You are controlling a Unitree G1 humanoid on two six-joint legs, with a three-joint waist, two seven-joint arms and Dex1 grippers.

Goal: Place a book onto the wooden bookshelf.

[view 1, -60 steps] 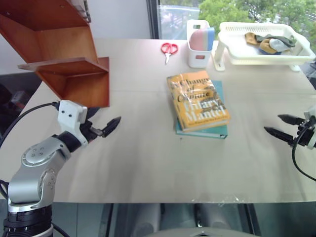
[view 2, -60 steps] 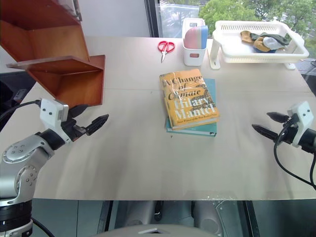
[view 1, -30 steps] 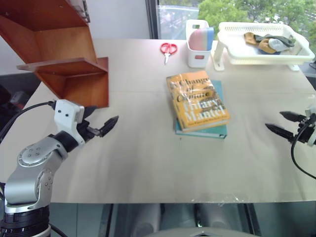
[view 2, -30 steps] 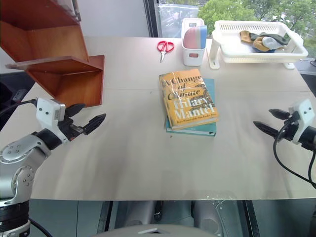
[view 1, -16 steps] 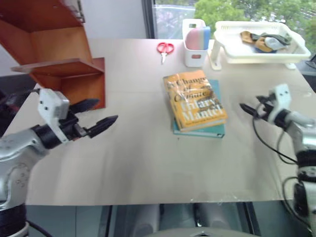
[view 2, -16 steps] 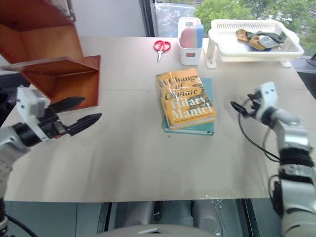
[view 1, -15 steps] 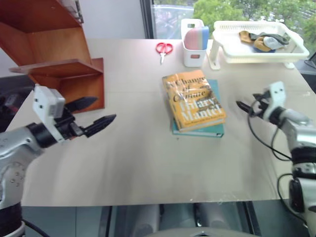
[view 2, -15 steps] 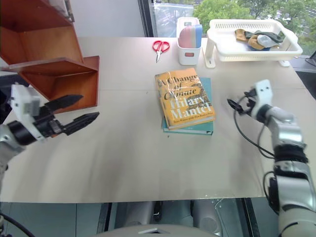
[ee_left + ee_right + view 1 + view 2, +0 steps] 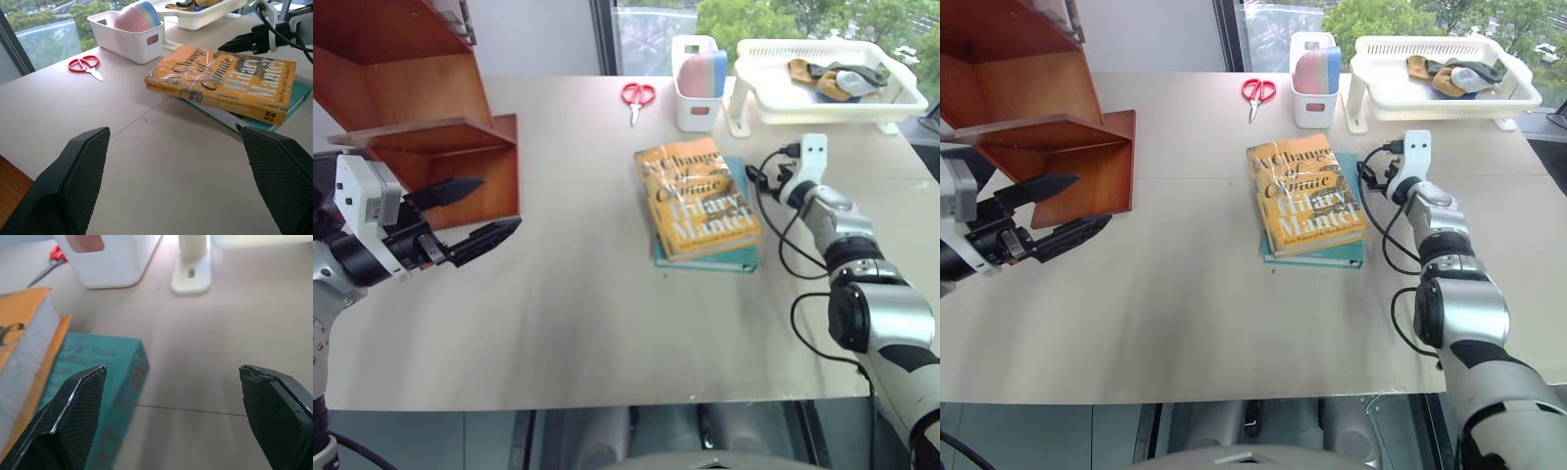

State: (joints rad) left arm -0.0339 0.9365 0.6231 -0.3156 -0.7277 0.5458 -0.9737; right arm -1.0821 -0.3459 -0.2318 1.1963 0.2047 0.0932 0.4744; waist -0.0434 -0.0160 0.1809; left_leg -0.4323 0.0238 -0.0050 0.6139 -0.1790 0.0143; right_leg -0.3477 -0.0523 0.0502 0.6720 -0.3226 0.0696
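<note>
Head views. The book (image 9: 697, 199), orange-yellow with white lettering, lies flat on a teal book (image 9: 729, 257) near the middle of the bench (image 9: 587, 333), well apart from the wooden bookshelf (image 9: 431, 137) at the far left corner. The left gripper (image 9: 470, 213) hovers by the left edge in front of the shelf, jaws wide and empty. The right gripper (image 9: 1371, 179) sits just beside the book's right edge; its fingers are hidden behind cable and wrist, so contact cannot be judged here. Red scissors (image 9: 637, 96), a white bin (image 9: 695, 83) and a white tray (image 9: 822, 78) line the far edge.

Left wrist view. Both wide fingers frame bare table, the yellow book beyond them; the cover overhangs the teal book. The right gripper's dark fingers lie low behind the book's far edge.

Right wrist view. The fingers (image 9: 80, 411) stand wide apart, holding nothing; the book's page edge (image 9: 24, 347) and the teal cover are at one side, off the gap's centre.

Step in hand, as judged: reaching to grasp. A good approach shifts the jaws toward the book, straddles only the upper volume at its overhanging edge, and closes without dragging the teal one. The shelf's upper part is cut off
</note>
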